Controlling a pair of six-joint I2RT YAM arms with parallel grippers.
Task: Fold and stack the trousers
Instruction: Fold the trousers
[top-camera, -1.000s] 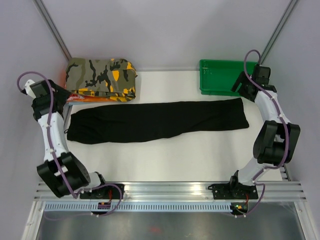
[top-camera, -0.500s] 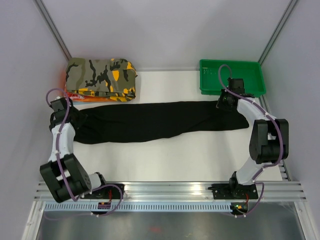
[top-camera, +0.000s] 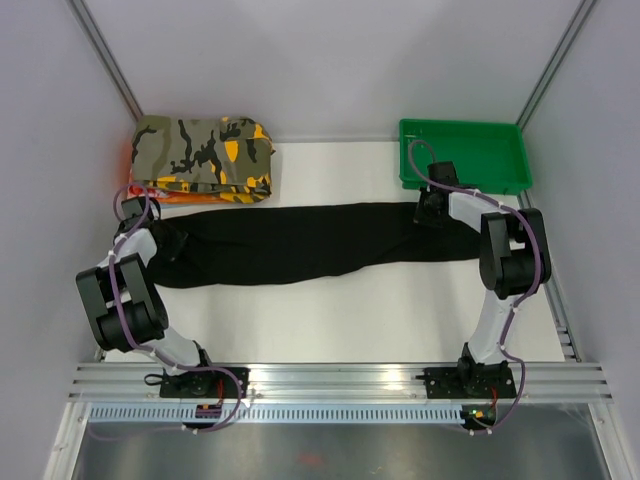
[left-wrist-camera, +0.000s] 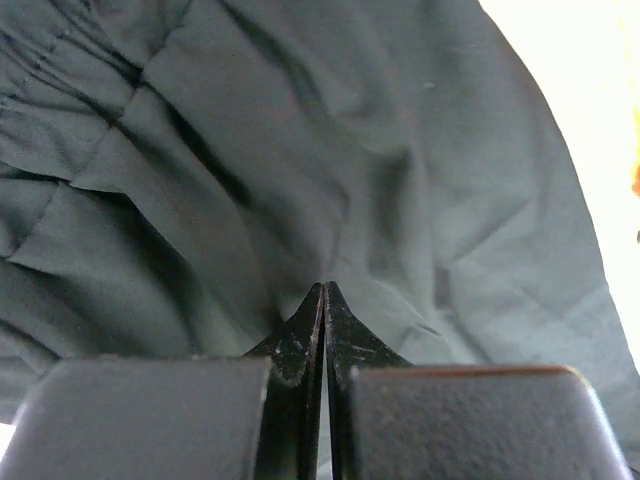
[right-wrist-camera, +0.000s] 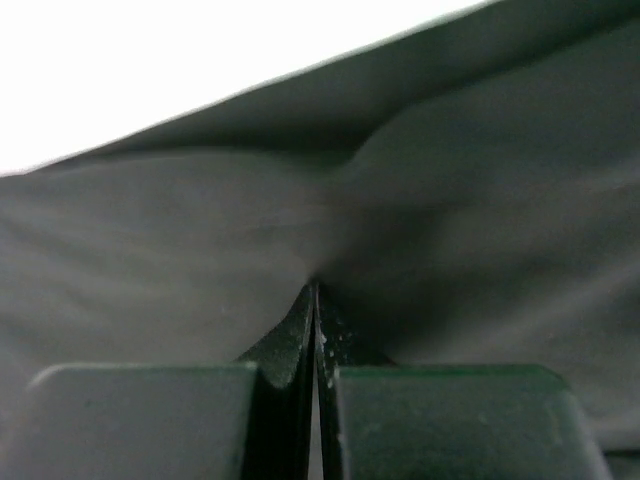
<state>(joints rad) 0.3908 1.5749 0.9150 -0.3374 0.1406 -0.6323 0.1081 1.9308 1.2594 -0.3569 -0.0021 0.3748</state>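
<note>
The black trousers (top-camera: 300, 240) lie stretched left to right across the white table. My left gripper (top-camera: 168, 240) is down on their wide left end. In the left wrist view the left gripper (left-wrist-camera: 324, 290) is shut, its tips pinching creased dark fabric (left-wrist-camera: 250, 150). My right gripper (top-camera: 428, 212) sits on the upper edge of the trousers near their right end. In the right wrist view the right gripper (right-wrist-camera: 315, 290) is shut, and the cloth (right-wrist-camera: 450, 230) puckers up to its tips.
A folded camouflage garment (top-camera: 205, 155) lies at the back left on something orange (top-camera: 180, 198), just above the trousers' left end. A green bin (top-camera: 460, 125) stands at the back right, close behind the right gripper. White table (top-camera: 400, 310) shows in front of the trousers.
Both arms swung inward from the table's sides and came down on the trousers. Both grippers went from open to shut on the fabric.
</note>
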